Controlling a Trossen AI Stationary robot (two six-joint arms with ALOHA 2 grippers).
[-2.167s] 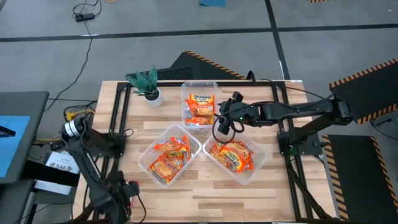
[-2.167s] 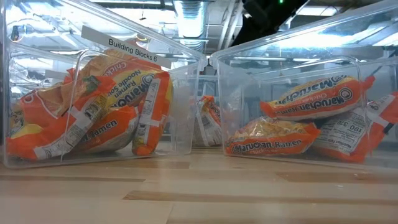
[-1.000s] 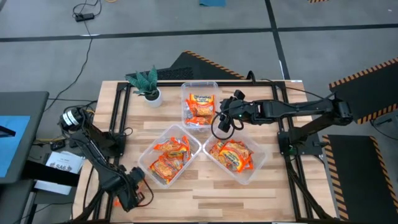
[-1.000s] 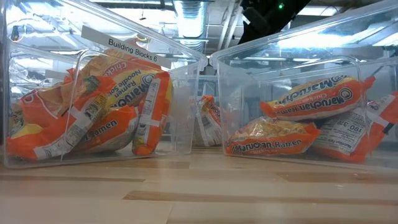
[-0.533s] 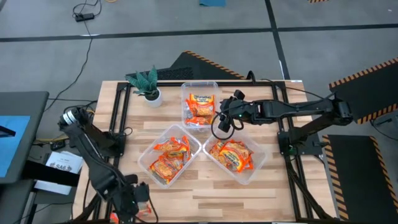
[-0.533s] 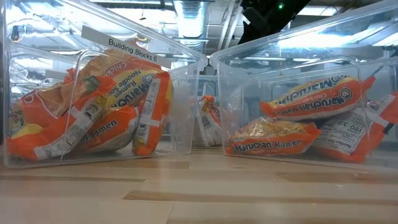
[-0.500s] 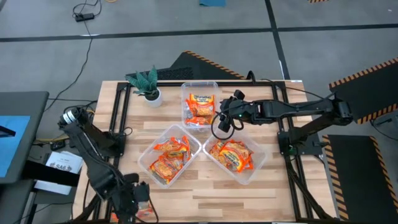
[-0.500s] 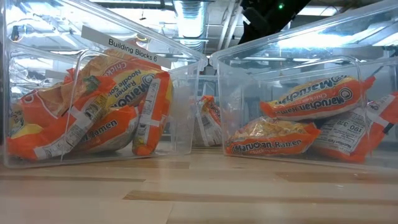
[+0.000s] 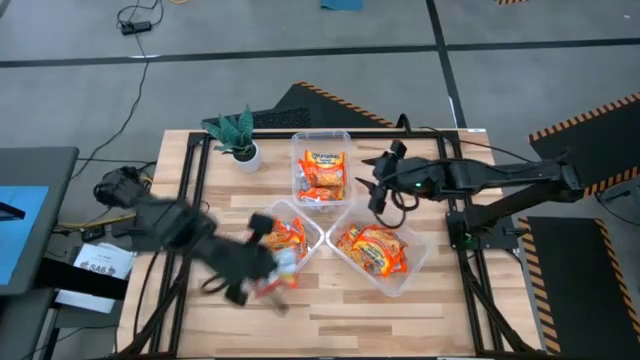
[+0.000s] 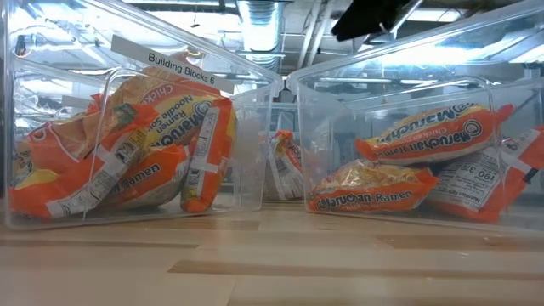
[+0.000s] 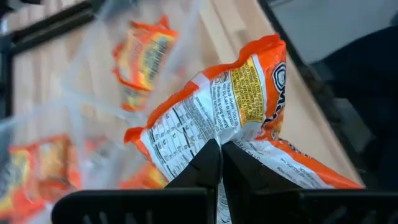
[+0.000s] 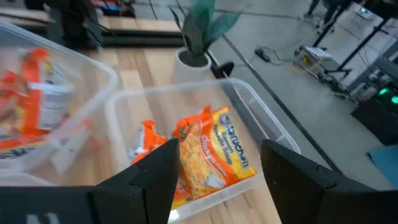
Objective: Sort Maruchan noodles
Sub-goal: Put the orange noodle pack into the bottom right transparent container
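Orange Maruchan noodles lie in three clear tubs: a far one (image 9: 322, 165), a near left one (image 9: 275, 240) and a near right one (image 9: 378, 250). My left gripper (image 11: 219, 155), blurred in the high view (image 9: 258, 280), is over the near left tub's front edge, shut on one packet (image 11: 217, 112). My right gripper (image 12: 217, 168) stands open with nothing between its fingers, above the gap between the far tub and the near right tub (image 9: 378, 203). In the right wrist view, a packet (image 12: 211, 155) leans tilted up in the far tub. My left gripper pinches the packet between its two fingers at a crumpled edge beside the white printed back (image 11: 208, 134). The rest of the packet stands out beyond the fingertips. It is lifted clear above the table and the tubs.
A small potted plant (image 9: 235, 135) stands at the table's far left corner. The near tubs sit slantwise with bare wood (image 9: 330, 300) in front of them. In the low view the left tub carries a label (image 10: 180, 66), and my right arm (image 10: 374, 15) shows dark at the top.
My left arm has swung up from below the table's near left corner and across toward the near left tub, carrying a packet with it. My right gripper has drawn a little toward the table's right edge, still open.
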